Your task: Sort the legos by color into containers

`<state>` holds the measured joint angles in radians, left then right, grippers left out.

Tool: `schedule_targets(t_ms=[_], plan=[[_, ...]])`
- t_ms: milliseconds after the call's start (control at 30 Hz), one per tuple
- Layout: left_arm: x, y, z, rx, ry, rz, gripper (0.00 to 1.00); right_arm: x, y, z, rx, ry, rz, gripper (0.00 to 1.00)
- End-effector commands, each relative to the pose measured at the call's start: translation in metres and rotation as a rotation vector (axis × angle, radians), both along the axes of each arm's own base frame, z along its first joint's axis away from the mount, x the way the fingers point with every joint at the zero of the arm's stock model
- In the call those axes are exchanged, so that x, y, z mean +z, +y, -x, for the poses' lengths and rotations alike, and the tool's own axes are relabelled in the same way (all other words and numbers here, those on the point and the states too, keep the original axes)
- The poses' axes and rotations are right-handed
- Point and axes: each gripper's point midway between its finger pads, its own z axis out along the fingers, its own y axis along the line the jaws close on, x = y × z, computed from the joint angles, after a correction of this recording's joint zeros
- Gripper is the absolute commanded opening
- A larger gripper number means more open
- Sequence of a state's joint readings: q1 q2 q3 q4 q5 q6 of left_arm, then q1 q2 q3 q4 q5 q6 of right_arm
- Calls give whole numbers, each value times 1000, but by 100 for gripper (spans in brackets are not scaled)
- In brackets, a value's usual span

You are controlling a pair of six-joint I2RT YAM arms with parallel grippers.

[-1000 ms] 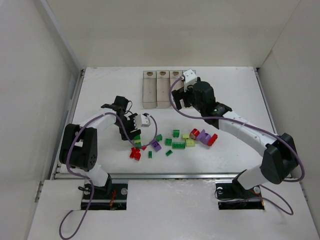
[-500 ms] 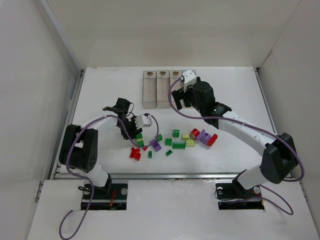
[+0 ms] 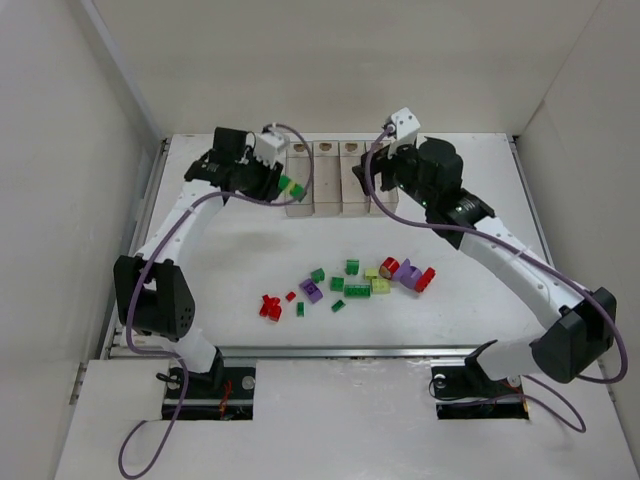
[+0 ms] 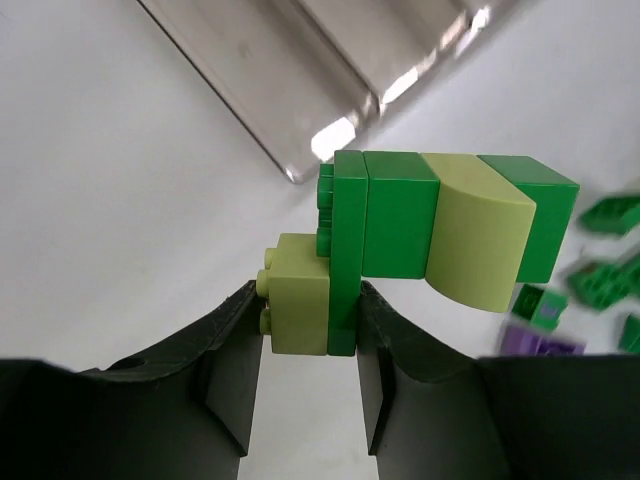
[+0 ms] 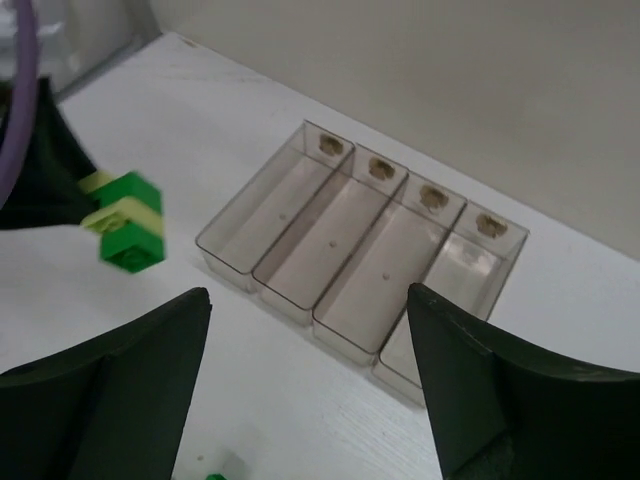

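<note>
Table [image 3: 480,200]: white, walled on three sides. The containers [image 3: 325,180] are set near its far edge, four clear bins joined side by side, long axes running away from the arm bases, round holes at the far ends. The right gripper [image 3: 378,188] is held above the right end of the row. In its wrist view the fingers [image 5: 150,360] are spread wide, nothing is between them, and all four bins [image 5: 370,260] are seen past them. The left gripper [image 3: 280,185] is raised at the left end of the row. Its jaws are closed to a narrow gap on a cluster of joined bricks [image 4: 430,230], green and yellow-green. Only one end of the cluster is gripped: a small yellow-green brick and a thin green piece are pinched between the fingers [image 4: 235,380]. The long axis of the cluster is laid crosswise to the fingers, and the free end projects to one side. From above the cluster [image 3: 292,187] is seen at the left wall of the leftmost bin; whether it is over or beside that wall cannot be told. The loose legos [image 3: 350,280] are scattered mid-table, well apart from both grippers.
</note>
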<state>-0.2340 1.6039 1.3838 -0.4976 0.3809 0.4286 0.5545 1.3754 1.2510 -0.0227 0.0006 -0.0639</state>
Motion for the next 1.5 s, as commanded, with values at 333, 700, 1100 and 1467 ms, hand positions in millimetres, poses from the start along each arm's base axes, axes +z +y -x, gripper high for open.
schedule_targets(t_ms=[333, 700, 1100, 1467], plan=[[103, -59, 13, 6, 121, 417, 0, 54, 85, 42, 498, -207, 77, 82], [120, -72, 24, -43, 136, 477, 0, 30, 103, 32, 516, -189, 128, 73], [123, -80, 34, -83, 136, 462, 0, 30, 109, 23, 516, -189, 129, 37], [101, -57, 18, 71, 245, 520, 0, 20, 95, 26, 460, -163, 141, 0]])
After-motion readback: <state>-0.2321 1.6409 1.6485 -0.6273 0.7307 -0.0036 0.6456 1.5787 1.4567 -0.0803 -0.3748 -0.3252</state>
